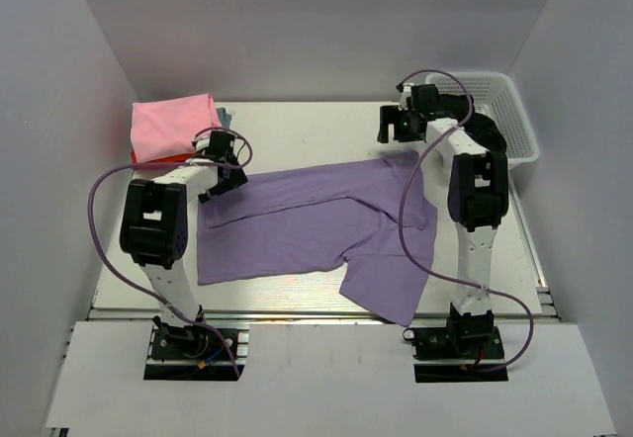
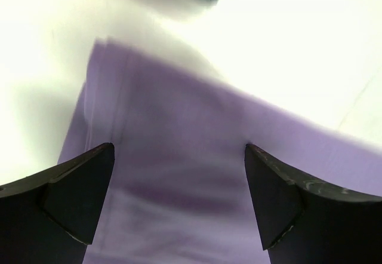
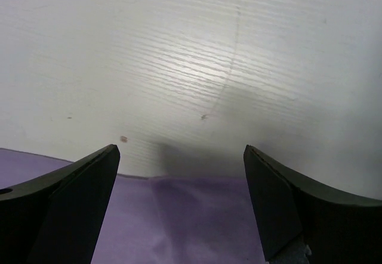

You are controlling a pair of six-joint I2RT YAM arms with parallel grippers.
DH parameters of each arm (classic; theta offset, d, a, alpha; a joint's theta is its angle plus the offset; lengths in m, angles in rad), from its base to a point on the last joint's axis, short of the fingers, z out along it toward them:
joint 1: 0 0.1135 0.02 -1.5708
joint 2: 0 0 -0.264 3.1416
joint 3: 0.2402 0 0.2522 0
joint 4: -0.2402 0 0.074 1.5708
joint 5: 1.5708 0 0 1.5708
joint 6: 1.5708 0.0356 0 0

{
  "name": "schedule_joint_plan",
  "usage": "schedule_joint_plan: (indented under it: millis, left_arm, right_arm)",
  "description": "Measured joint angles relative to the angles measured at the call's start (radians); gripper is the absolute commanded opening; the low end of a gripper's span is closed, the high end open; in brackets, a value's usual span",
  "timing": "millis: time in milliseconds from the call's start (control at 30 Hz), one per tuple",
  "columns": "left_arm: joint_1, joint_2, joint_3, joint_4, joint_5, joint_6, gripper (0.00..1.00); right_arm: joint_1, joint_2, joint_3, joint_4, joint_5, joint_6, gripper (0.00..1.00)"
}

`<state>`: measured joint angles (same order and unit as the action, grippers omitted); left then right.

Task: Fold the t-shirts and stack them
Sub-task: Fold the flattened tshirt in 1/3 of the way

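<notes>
A lavender-purple t-shirt [image 1: 316,224] lies spread and partly folded across the middle of the table. My left gripper [image 1: 224,175] is open just above its left far corner; the cloth [image 2: 179,192] fills the space between the fingers. My right gripper [image 1: 391,126] is open above the shirt's right far edge; the purple cloth [image 3: 179,222] lies below the fingers and bare table beyond. A folded pink t-shirt [image 1: 170,128] tops a stack at the far left, with red [image 1: 143,159] beneath and grey-blue [image 1: 226,118] showing at its side.
A white lattice basket [image 1: 504,111] stands at the far right corner. White walls close in the table on the left, the back and the right. The shirt's lower right part [image 1: 391,284] reaches toward the near table edge.
</notes>
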<state>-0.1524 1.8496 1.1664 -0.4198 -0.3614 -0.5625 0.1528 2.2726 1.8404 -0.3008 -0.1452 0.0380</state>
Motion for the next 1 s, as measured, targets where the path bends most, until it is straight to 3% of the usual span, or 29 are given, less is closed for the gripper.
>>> schedule_joint_plan:
  millis: [167, 333, 467, 633, 733, 1000]
  left_arm:
    - [0.001, 0.042, 0.085, -0.014, -0.058, -0.026, 1.0]
    - [0.001, -0.012, 0.103, 0.002, -0.076, 0.007, 1.0]
    - [0.001, -0.118, 0.103, 0.008, -0.043, 0.029, 1.0]
    - [-0.002, -0.338, -0.062, 0.039, 0.037, 0.034, 1.0]
    - [-0.002, -0.371, -0.141, 0.047, 0.101, 0.035, 1.0]
    - [-0.002, -0.194, -0.155, 0.047, 0.168, 0.037, 1.0]
  right_arm:
    - [0.035, -0.071, -0.035, -0.02, 0.001, -0.054, 0.9]
    - [0.07, -0.335, -0.283, -0.002, -0.006, -0.037, 0.9]
    - [0.082, -0.569, -0.48, 0.021, -0.033, 0.037, 0.9]
    - [0.099, -0.743, -0.649, 0.026, -0.021, 0.121, 0.9]
    - [0.112, -0.778, -0.758, 0.008, 0.005, 0.16, 0.9]
    - [0.116, -0.691, -0.843, -0.031, 0.068, 0.195, 0.9]
